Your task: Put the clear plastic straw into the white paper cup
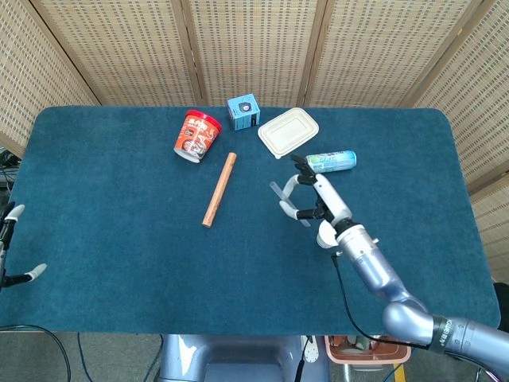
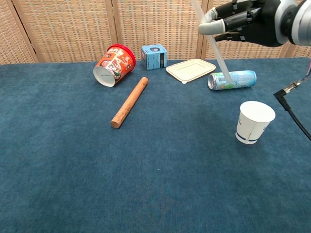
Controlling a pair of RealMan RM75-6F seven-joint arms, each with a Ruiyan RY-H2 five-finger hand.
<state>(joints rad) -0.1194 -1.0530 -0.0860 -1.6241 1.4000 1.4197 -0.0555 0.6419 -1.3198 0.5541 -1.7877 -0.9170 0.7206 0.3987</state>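
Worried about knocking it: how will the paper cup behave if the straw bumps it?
The cup stands upright and looks empty, so it is probably light and apt to tip or slide. Its thin paper wall may dent if the right hand presses.

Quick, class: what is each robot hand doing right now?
Right robot hand: holding the straw, raised above the table.
Left robot hand: only fingertips show at the head view's edge; open, empty and idle.

In the head view the right hand (image 1: 316, 196) and its forearm cover part of the white paper cup (image 1: 325, 235); about half of it shows. The clear plastic straw (image 2: 216, 57) runs out past the chest view's top edge, its upper end unseen. The left hand (image 1: 16, 270) is cut off by the head view's left edge, but its fingers show spread open.
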